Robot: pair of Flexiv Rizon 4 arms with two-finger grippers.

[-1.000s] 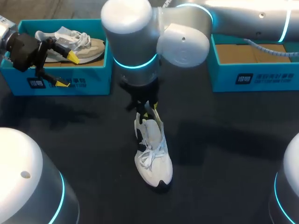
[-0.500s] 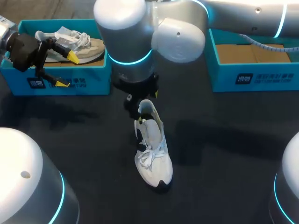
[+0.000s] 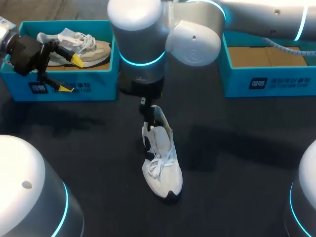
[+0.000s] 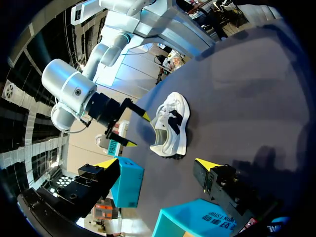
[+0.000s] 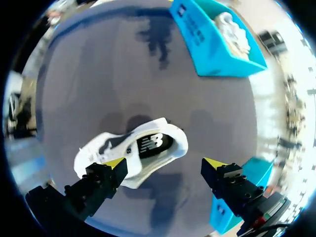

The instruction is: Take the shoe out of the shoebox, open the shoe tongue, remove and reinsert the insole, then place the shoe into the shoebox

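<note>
Sneaker of white mesh with white laces rests mid-scene on the dark counter, outside the teal cardboard shoebox at far right. Right pincer hangs over its heel, fingers apart, likely positioned to work the tongue or insole. Left pincer, fingers also apart, waits clear by the far-left teal box.
</note>
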